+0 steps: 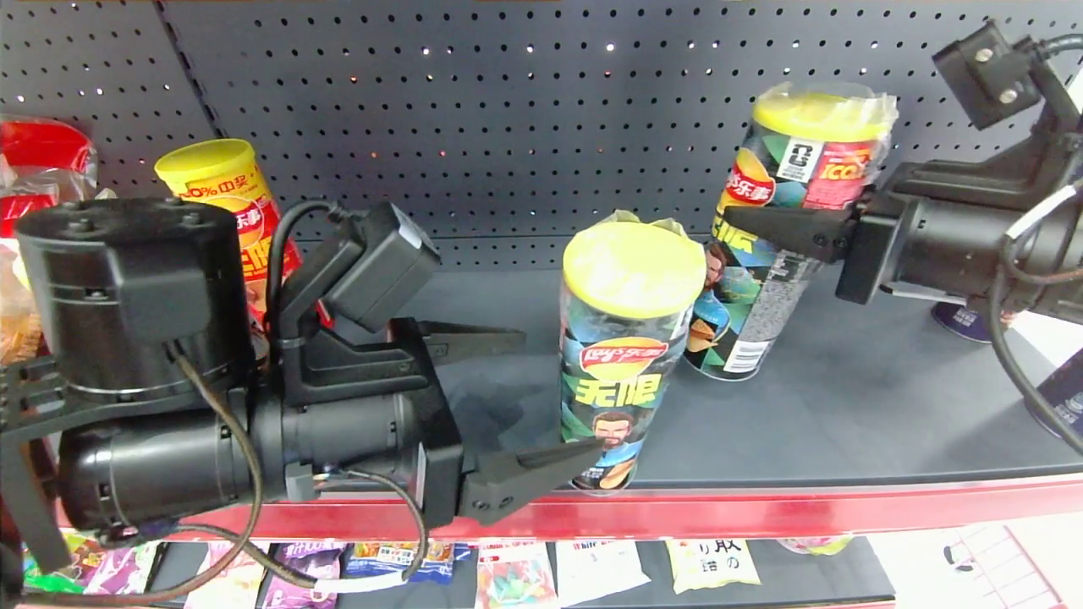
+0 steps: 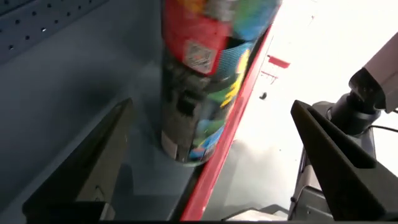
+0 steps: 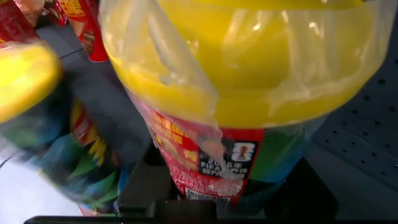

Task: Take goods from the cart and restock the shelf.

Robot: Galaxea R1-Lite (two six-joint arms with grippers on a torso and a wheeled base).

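Note:
A yellow-lidded chip can (image 1: 624, 355) stands upright at the red front edge of the grey shelf (image 1: 846, 406). My left gripper (image 1: 563, 391) is open beside it, its fingertips level with the can's lower half. The left wrist view shows this can (image 2: 199, 74) just ahead of the spread left gripper (image 2: 212, 104). A second chip can (image 1: 787, 211) with a plastic-wrapped yellow lid leans further back on the shelf. My right gripper (image 1: 766, 233) is shut on its upper body. In the right wrist view the held can (image 3: 236, 93) sits in the right gripper (image 3: 224, 199), with the near can (image 3: 37, 112) beside it.
A red and yellow can (image 1: 224, 203) and red snack bags (image 1: 42, 169) stand at the shelf's left end. Dark purple items (image 1: 964, 321) sit at the right end. A pegboard wall (image 1: 508, 101) backs the shelf. Snack packets (image 1: 525, 575) lie on the lower shelf.

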